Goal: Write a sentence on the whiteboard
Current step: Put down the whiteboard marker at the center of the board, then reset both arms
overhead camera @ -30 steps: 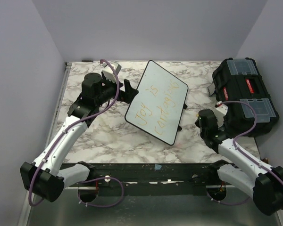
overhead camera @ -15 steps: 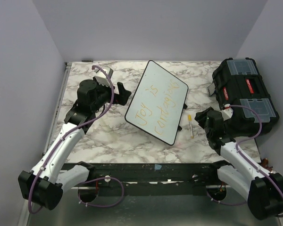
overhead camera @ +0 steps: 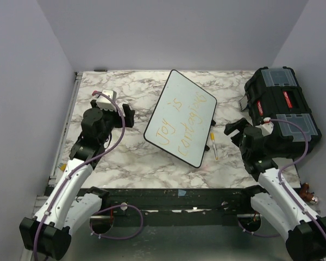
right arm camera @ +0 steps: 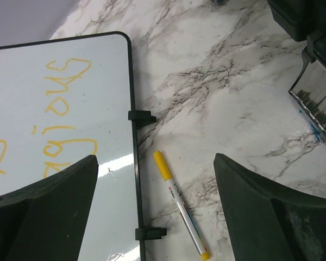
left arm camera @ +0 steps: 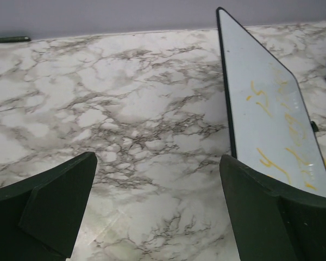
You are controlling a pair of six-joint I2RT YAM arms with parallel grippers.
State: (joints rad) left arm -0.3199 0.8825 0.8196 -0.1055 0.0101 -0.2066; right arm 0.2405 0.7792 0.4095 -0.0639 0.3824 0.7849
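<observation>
On my left, the left gripper [left arm camera: 157, 160] is spread wide and holds nothing. It hangs high over the marble table [overhead camera: 125, 157], pointing at the left edge of the whiteboard [overhead camera: 180, 117] but well clear of it. The board sits mid-table, turned at an angle on its small black feet. The sentence [overhead camera: 179, 122], "Joy is contagious", runs across it in two thin yellow-orange lines, and from here it reads as complete.

I judge that the writing is done and that what's left is backing both arms out cleanly. The yellow-capped marker [right arm camera: 179, 209] lies flat on the marble just beside the board's right rim, apart from it as far as I can tell. The right gripper [right arm camera: 155, 159] hovers above it with its jaws wide apart and empty. The black toolbox [overhead camera: 280, 109] sits just to that arm's right.

To do this well I'd lift each wrist first, then draw it back toward its base — never sweeping sideways. On the left that avoids catching the rim and shifting the board. On the right, rising straight up avoids nudging the marker into a roll or brushing the ink, and the elbow needs watching next to the toolbox.
</observation>
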